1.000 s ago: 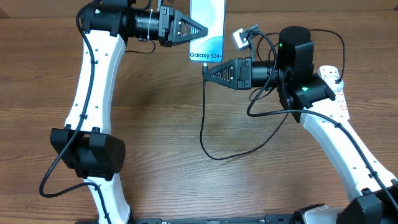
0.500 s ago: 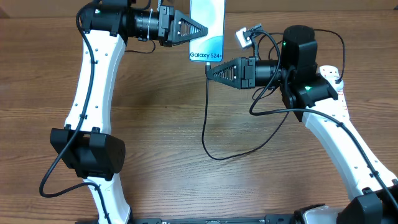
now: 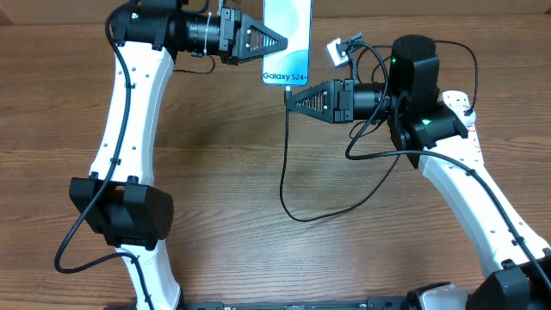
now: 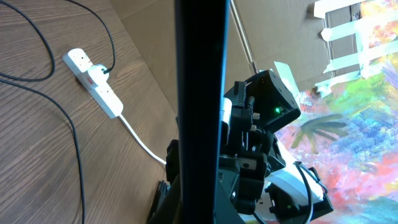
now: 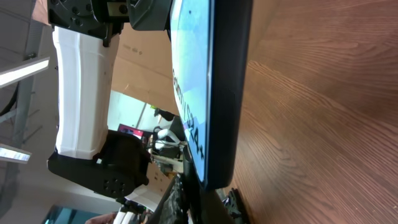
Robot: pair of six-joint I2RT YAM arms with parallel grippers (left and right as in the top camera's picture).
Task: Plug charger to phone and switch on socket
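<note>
Overhead: the phone [image 3: 287, 34] runs lengthwise away from the robot, lettered end nearest. Its left edge is pinched in the closed left tool [image 3: 282, 40]. The right tool [image 3: 289, 98], closed on the charger [image 3: 281, 181] tip, sits just below that end, slightly further right than a second ago. The right arm [image 3: 456, 181] half hides the socket [image 3: 471, 131].

Left wrist: the phone's edge stands upright, with the socket beyond on the bench [image 4: 37, 155].

Right wrist: the phone is edge-on above the bench.

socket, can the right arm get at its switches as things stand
Probably not yet. The right gripper is shut on the charger at the end of the phone, and the socket lies behind it, partly under that arm; it would have to let go and fold back.
</note>
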